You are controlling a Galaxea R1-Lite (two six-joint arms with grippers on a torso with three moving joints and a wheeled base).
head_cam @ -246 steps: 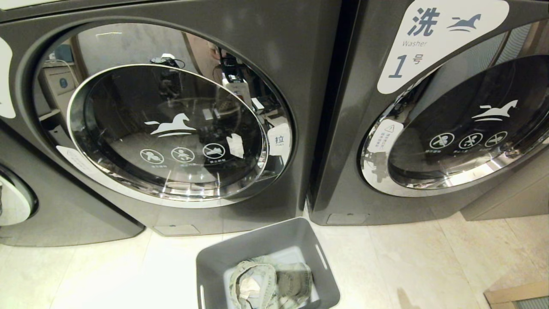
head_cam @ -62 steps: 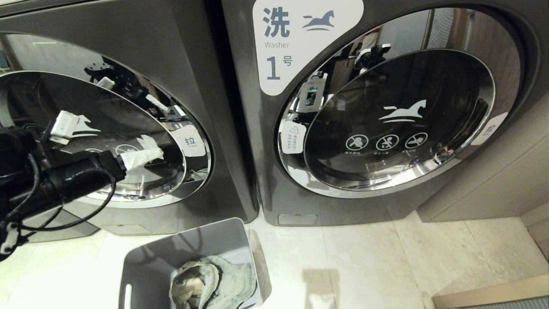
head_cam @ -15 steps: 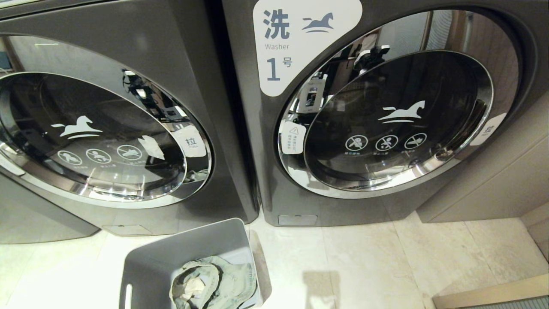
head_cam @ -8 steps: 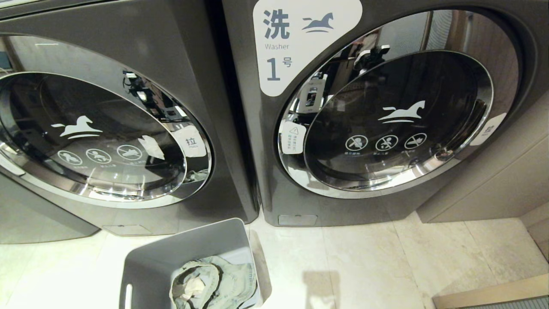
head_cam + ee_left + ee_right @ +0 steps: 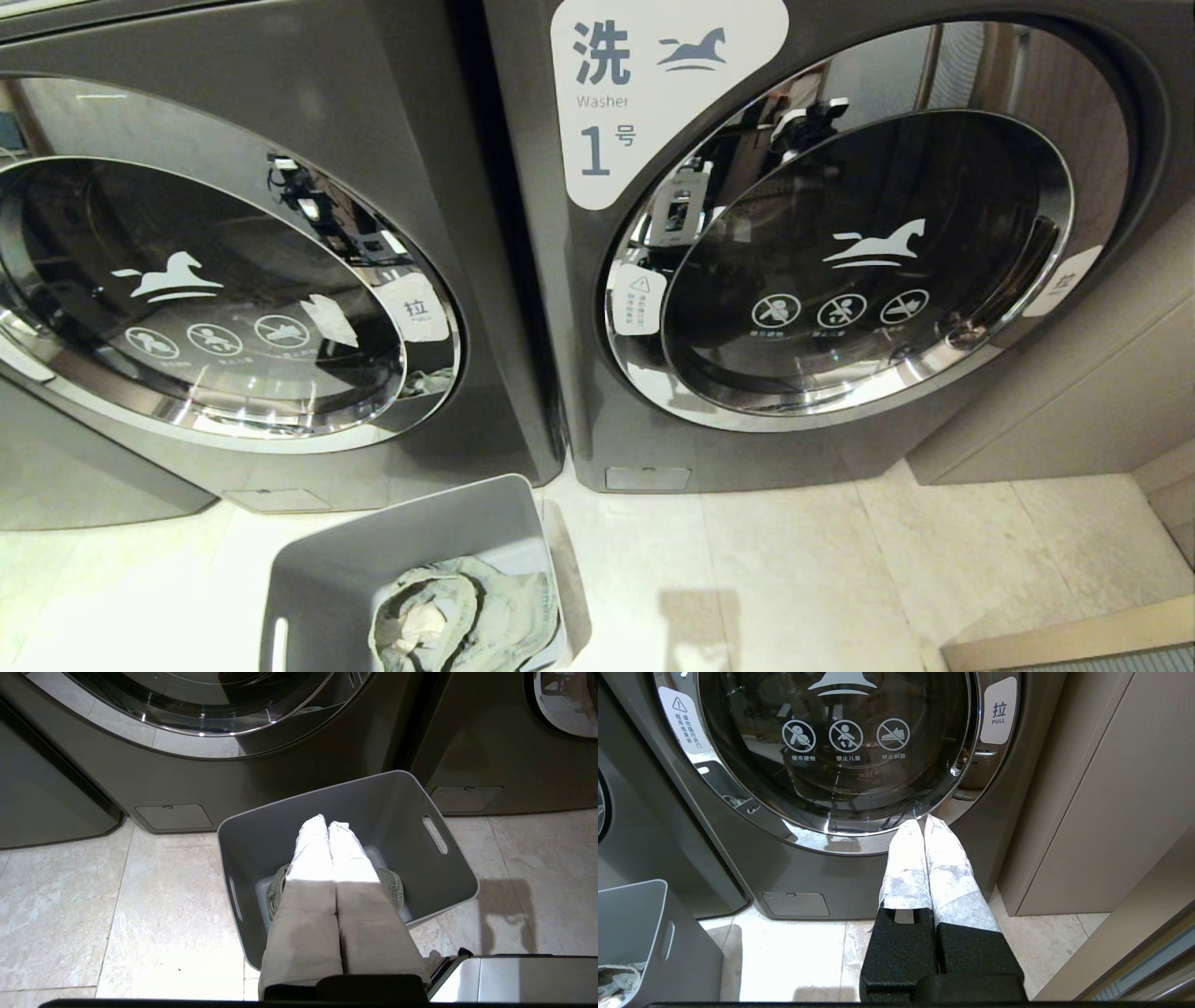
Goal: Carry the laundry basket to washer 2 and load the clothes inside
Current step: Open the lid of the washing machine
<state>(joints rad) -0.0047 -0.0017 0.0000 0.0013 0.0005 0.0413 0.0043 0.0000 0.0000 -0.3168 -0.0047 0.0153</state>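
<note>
A grey plastic rectangular laundry basket [image 5: 411, 560] with rounded corners and a slot handle in each short side stands on the pale stone-tiled floor [image 5: 794, 579], just in front of the seam between two dark grey front-load washers. Inside it lies the clothes [image 5: 467, 621], a small crumpled bundle of faded grey-green denim-like fabric with a thick waistband seam and a white inner patch, resting on the basket's bottom. The washer on the left in the head view [image 5: 280, 280] has a chrome-ringed round glass door with a white horse logo and a white pull tag at its rim; its number label is out of frame. The like washer on the right [image 5: 840, 280] bears a white label with a blue "1" [image 5: 653, 93], and its door appears closed. A beige cabinet panel [image 5: 1101, 788] stands just beside that right washer. The left gripper [image 5: 327, 823] hangs above the basket, its white-wrapped fingers [image 5: 310, 858] pressed together and holding nothing, the fabric showing on either side beneath them. The right gripper [image 5: 921, 821] points toward the lower rim of the "1" washer's door, its white-wrapped fingers [image 5: 948, 863] likewise pressed together and empty. Neither arm appears in the head view.
</note>
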